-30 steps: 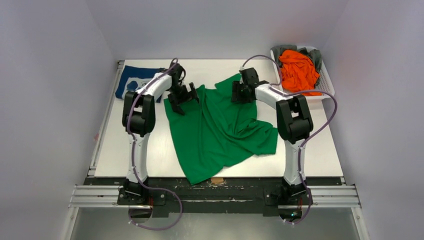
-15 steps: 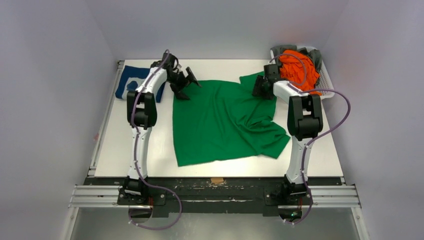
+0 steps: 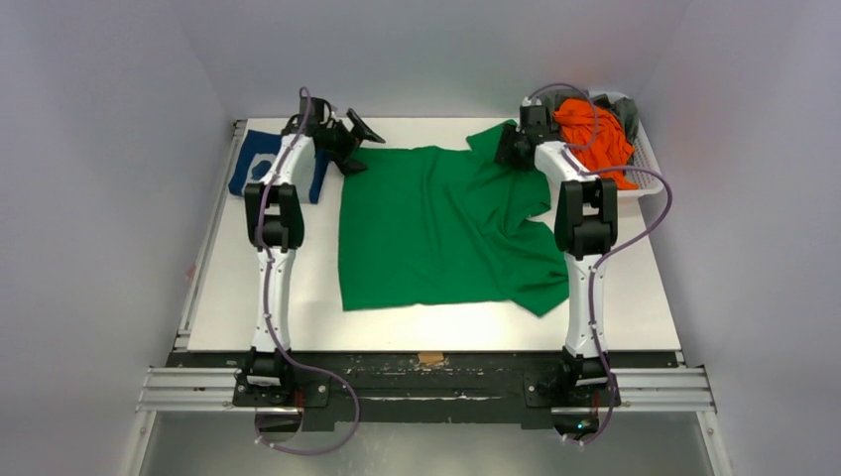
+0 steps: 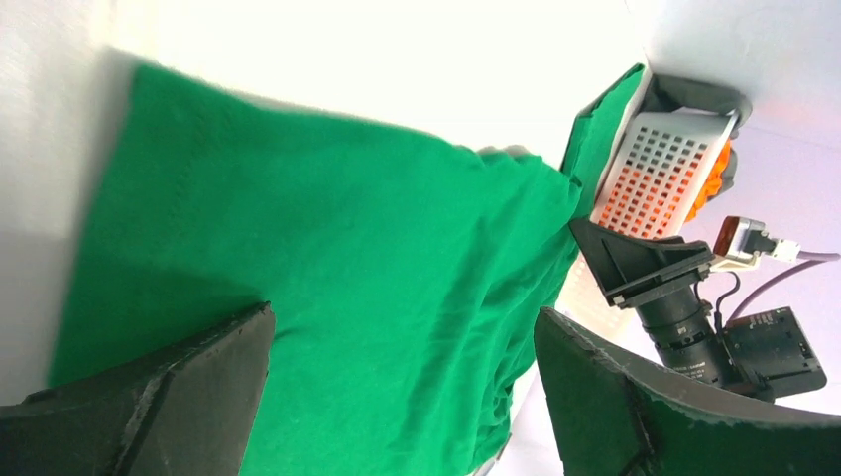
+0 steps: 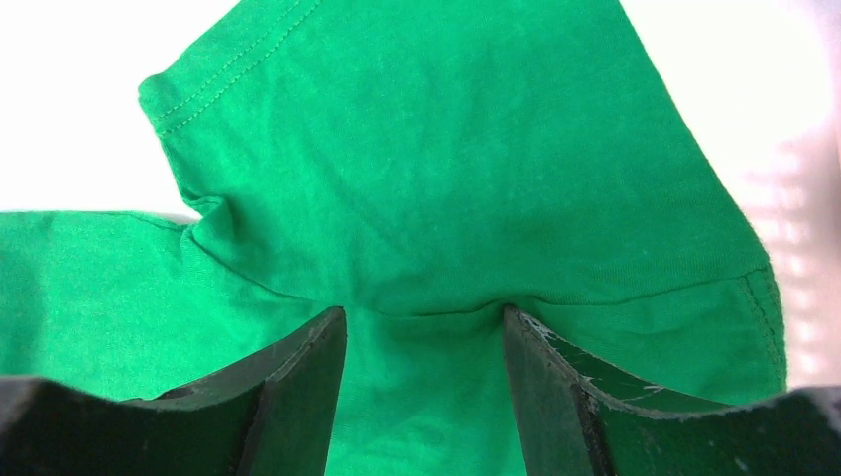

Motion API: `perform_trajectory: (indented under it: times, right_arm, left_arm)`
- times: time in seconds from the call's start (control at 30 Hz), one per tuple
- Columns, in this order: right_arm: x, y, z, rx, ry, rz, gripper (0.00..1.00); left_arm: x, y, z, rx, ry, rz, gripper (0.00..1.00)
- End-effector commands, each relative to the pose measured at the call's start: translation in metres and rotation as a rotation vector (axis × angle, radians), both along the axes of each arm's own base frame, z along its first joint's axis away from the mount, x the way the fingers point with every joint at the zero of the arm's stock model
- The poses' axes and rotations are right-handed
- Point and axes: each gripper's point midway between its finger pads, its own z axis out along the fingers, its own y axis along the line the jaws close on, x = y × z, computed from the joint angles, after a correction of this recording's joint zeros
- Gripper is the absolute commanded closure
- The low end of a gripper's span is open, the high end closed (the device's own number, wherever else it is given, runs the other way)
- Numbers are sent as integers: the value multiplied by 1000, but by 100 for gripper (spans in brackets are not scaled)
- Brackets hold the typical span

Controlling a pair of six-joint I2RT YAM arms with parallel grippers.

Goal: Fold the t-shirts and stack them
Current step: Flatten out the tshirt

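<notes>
The bright green t-shirt (image 3: 436,228) lies spread across the middle of the table, its right side still rumpled. My left gripper (image 3: 354,136) is open just above the shirt's far left corner; in the left wrist view (image 4: 402,327) green cloth (image 4: 327,228) shows between the wide-apart jaws. My right gripper (image 3: 511,151) is at the far right sleeve. In the right wrist view (image 5: 424,327) its jaws stand apart with green cloth (image 5: 446,149) bunched at the tips. The navy t-shirt (image 3: 263,164) lies folded at the far left. The orange t-shirt (image 3: 590,134) and the grey one (image 3: 627,114) lie in the basket.
A white perforated basket (image 3: 645,174) stands at the far right corner, close behind my right gripper; it also shows in the left wrist view (image 4: 655,159). Grey walls close in the table at the back and sides. A dark rail (image 3: 426,362) runs along the near edge.
Both grippers have moved toward the far edge and apart, and the green shirt has shifted back and lies flatter. The left gripper now stands open off the corner.
</notes>
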Motion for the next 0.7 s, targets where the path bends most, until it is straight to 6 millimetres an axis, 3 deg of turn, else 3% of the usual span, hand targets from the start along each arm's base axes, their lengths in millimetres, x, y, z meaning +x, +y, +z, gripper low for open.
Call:
perform_trajectory:
  times: [0.0, 0.17, 0.27, 0.4, 0.43, 0.5, 0.57, 0.67]
  right_arm:
    - [8, 11, 27, 26, -47, 77, 42]
    - [2, 18, 87, 24, -152, 118, 42]
    - [-23, 27, 108, -6, -173, 145, 42]
    - [-77, 42, 106, -26, -139, 150, 42]
    - [-96, 45, 92, -20, -106, 151, 42]
    - [-126, 55, 83, -4, -84, 165, 42]
    - [-157, 66, 67, -3, -27, 194, 42]
    - [-197, 82, 42, -13, 76, 243, 42]
  left_arm:
    - [27, 18, 68, 28, -222, 29, 0]
    - [9, 25, 132, 117, -336, 16, 0]
    - [-25, 20, 142, 180, -324, -26, 0]
    - [-87, 4, 117, 272, -228, -128, 0]
    - [-102, -1, 111, 277, -207, -154, 0]
    - [-130, -10, 95, 280, -158, -186, 0]
    - [-162, -22, 70, 262, -89, -227, 0]
    - [-193, -33, 48, 222, -9, -265, 0]
